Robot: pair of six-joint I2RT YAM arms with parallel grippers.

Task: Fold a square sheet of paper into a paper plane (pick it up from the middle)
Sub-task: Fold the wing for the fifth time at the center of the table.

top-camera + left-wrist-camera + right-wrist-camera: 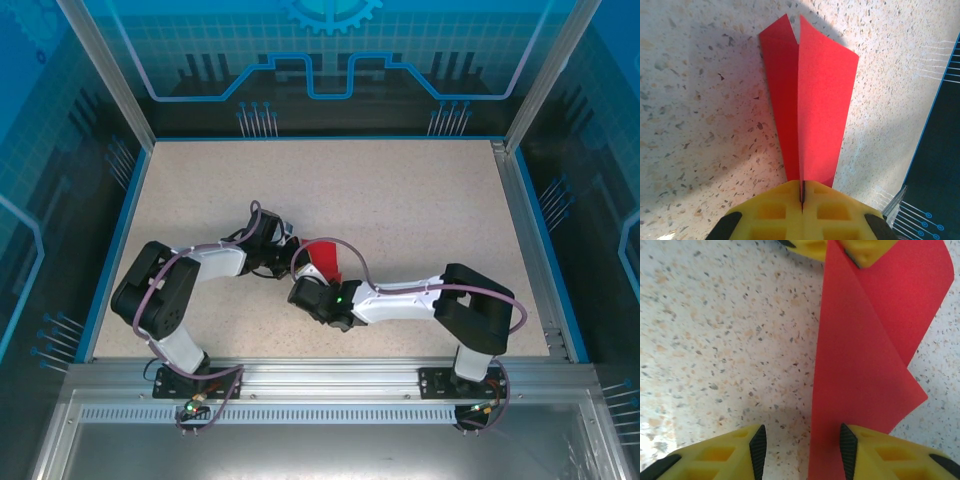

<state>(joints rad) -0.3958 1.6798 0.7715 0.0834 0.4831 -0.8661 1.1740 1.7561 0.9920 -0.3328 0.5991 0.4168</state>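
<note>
The thin bright red folded paper [812,100] is pinched at its narrow end by the left gripper [802,195]. The gripper's yellow fingers are pressed together on the centre crease. From the left gripper the paper widens into a long wedge with a small notch at its far end. Beyond the left gripper lies the pale speckled table top [700,125]. The paper throws a shadow on it, so it looks raised rather than lying flat.

Holding the paper at the crease seems meant to keep the two halves lined up and leave the body free for the other arm.

The right gripper [803,450] sits just beside the left gripper with its jaws apart, straddling the paper. The sheet stands between its fingers, close to one black pad [847,450] and well clear of the other, so nothing is clamped there. I judge it is placed either to close on the layers or to press along the fold and sharpen it.

One flap bows outward away from the left gripper. If the right jaws caught only that layer, the fold could go skew.

The outline is already dart-like, so the task looks well along. Whether the wings are folded I cannot tell
</note>
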